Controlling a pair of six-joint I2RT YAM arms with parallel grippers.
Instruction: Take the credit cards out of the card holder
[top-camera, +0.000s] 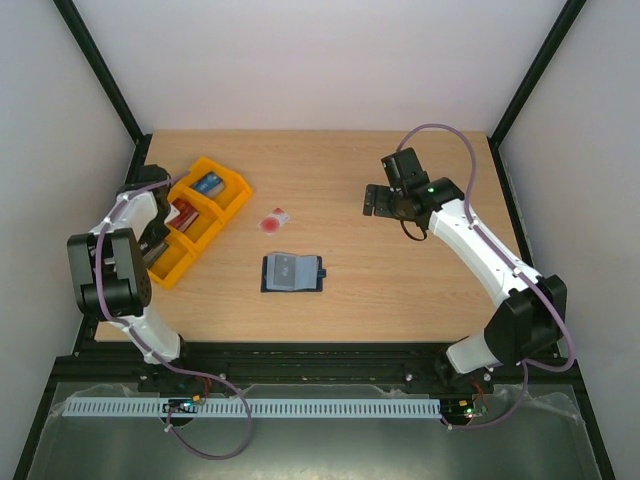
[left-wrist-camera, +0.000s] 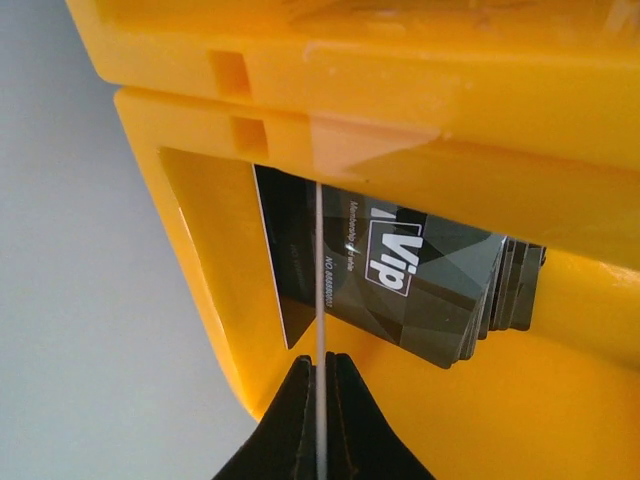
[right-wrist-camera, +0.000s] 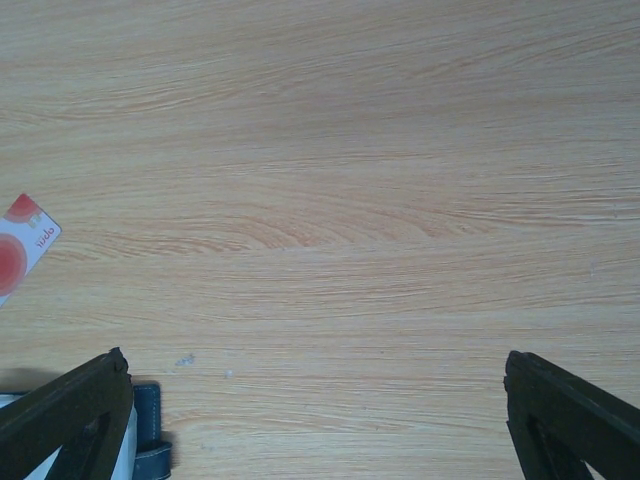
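Evidently depositing: left gripper (left-wrist-camera: 320, 365) pinches thin pale card (left-wrist-camera: 318, 270) over orange plastic tray (left-wrist-camera: 200, 250), ten o'clock; release due. Right gripper (right-wrist-camera: 312, 365) wide.

Card holder (top-camera: 290, 272) — card (top-camera: 275, 220) behind, tray (top-camera: 236, 190) left

Overhead, close wrist views; shared white card (top-camera: 275, 220)
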